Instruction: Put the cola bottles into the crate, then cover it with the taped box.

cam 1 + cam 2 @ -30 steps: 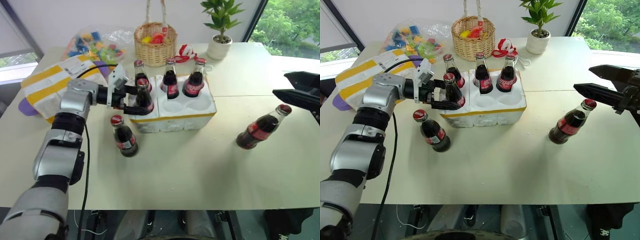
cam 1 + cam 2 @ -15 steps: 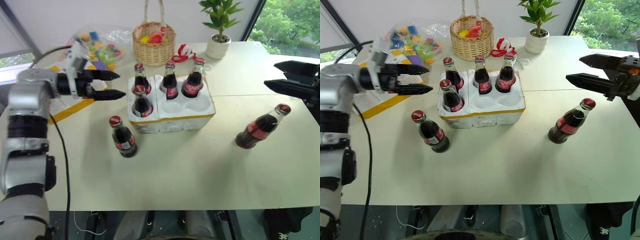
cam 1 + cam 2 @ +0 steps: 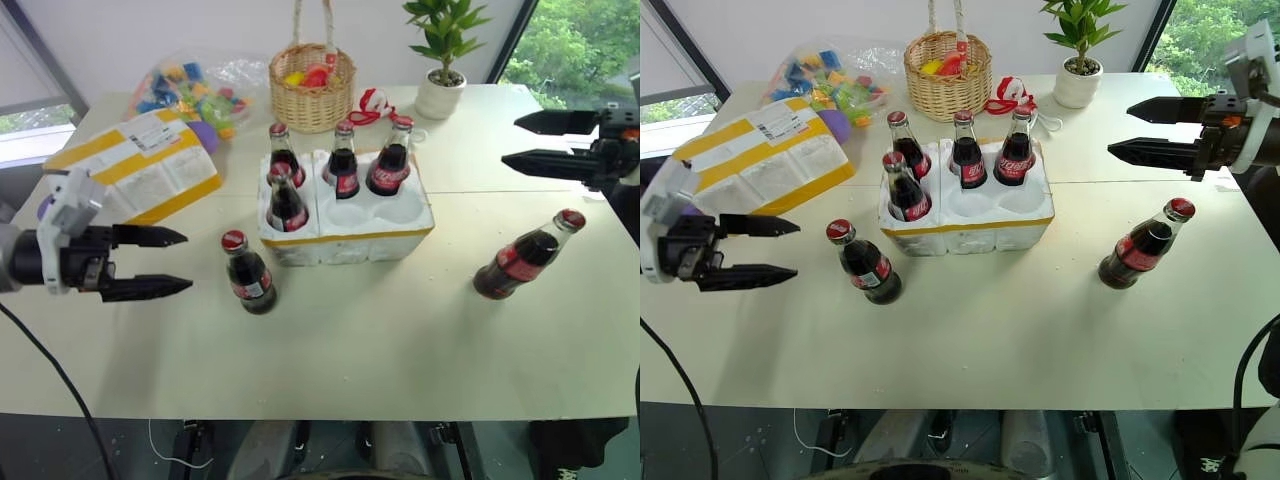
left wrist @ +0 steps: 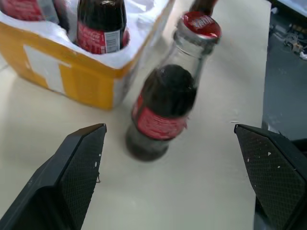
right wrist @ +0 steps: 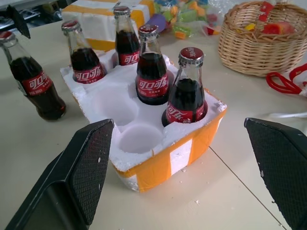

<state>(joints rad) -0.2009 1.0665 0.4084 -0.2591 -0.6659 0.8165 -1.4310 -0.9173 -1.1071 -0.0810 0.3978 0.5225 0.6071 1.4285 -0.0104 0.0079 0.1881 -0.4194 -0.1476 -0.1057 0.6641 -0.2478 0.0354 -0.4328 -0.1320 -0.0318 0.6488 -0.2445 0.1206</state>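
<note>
six cola bottles (image 3: pixel 868 268), one crate (image 3: pixel 970 232), one taped box (image 3: pixel 765 160), one basket (image 3: pixel 948 65)

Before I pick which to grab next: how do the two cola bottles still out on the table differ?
The bottle left of the crate stands close by the crate, in front of the open left hand. The bottle on the right stands far from the crate, nearer the open right hand. The right one looks more tilted, its cap pointing up and right. Both are dark cola with red caps and labels, outside the wells.
</note>
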